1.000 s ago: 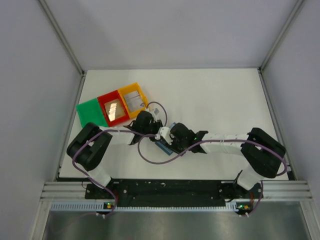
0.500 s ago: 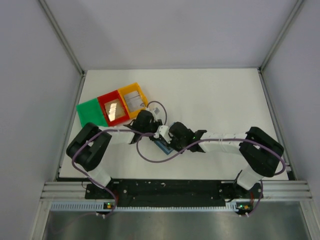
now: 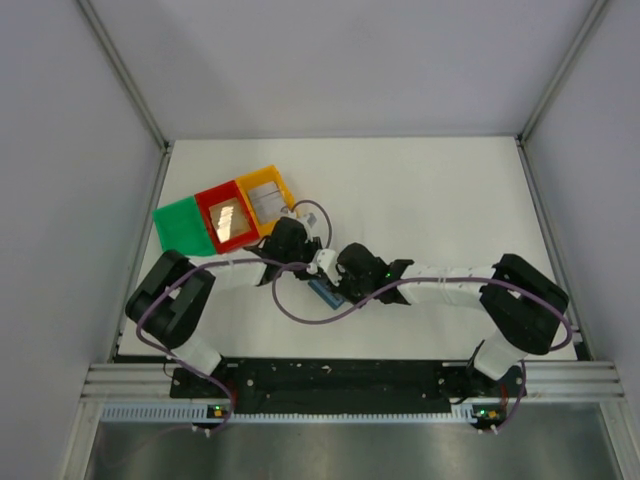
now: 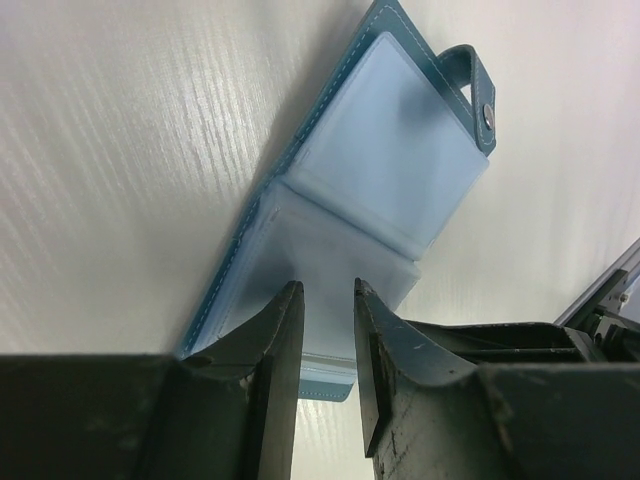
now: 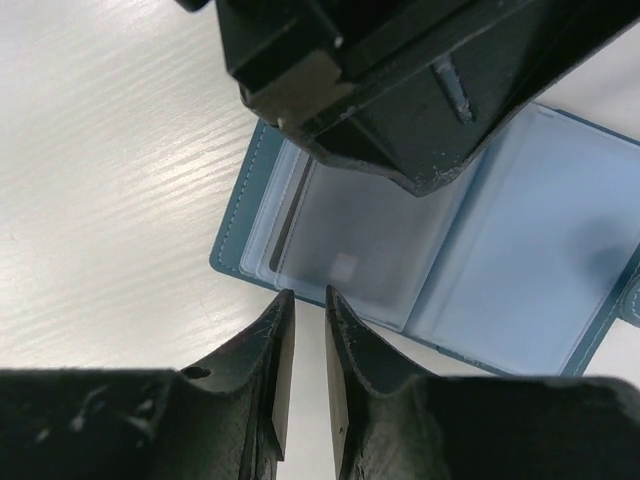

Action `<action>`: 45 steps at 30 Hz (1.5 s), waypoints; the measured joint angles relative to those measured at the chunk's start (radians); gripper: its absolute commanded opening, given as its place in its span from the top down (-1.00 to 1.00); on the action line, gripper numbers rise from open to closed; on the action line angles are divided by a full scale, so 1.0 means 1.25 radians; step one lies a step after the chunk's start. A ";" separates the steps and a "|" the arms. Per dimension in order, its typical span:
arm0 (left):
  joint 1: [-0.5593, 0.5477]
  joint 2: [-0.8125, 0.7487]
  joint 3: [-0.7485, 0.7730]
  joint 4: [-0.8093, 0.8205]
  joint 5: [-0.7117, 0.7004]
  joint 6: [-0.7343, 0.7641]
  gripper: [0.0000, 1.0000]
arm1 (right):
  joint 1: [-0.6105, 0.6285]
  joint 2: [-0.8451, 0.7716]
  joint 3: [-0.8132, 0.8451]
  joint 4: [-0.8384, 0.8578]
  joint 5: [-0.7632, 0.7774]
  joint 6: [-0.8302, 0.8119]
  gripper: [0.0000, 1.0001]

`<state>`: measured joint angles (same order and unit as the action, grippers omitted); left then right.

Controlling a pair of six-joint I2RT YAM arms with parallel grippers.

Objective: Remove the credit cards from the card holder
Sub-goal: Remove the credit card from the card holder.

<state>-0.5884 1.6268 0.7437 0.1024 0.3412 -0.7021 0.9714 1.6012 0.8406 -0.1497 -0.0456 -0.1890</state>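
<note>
The blue card holder (image 4: 400, 150) lies open on the white table, its pale clear pockets facing up. My left gripper (image 4: 327, 288) stands over its near panel, jaws slightly apart with nothing between them. My right gripper (image 5: 307, 294) is at the holder's (image 5: 240, 250) edge, open by a narrow gap and holding nothing. A greyish credit card (image 5: 350, 250) sits in the pocket just beyond its tips. From above, both grippers meet over the holder (image 3: 325, 293) and hide most of it.
Green (image 3: 178, 227), red (image 3: 206, 203) and yellow (image 3: 262, 178) trays stand in a row at the back left. A card lies in the red tray and another in the yellow one. A purple cable (image 3: 300, 318) loops over the table below the grippers.
My right gripper closed almost fully, then parted a little again, and edged left towards the holder. The left arm's elbow shifted slightly left. The holder has stayed put.
</note>
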 measured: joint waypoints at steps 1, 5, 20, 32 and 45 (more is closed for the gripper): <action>0.000 -0.004 -0.001 -0.004 -0.005 0.001 0.37 | 0.000 -0.001 0.000 0.001 -0.001 0.003 0.57; 0.000 -0.012 -0.001 -0.008 -0.014 0.011 0.37 | 0.001 -0.018 -0.001 0.006 0.004 0.027 0.36; -0.002 0.017 -0.001 0.021 0.013 0.014 0.37 | 0.001 -0.027 -0.014 0.043 0.018 0.056 0.07; -0.005 0.017 -0.001 0.022 0.014 0.013 0.38 | -0.010 0.004 -0.019 0.064 0.015 0.059 0.08; -0.005 0.017 -0.001 0.023 0.016 0.013 0.38 | -0.010 0.008 -0.019 0.063 0.077 0.058 0.60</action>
<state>-0.5953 1.6478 0.7425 0.1318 0.3614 -0.6853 0.9588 1.6112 0.8173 -0.0708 0.0502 -0.1162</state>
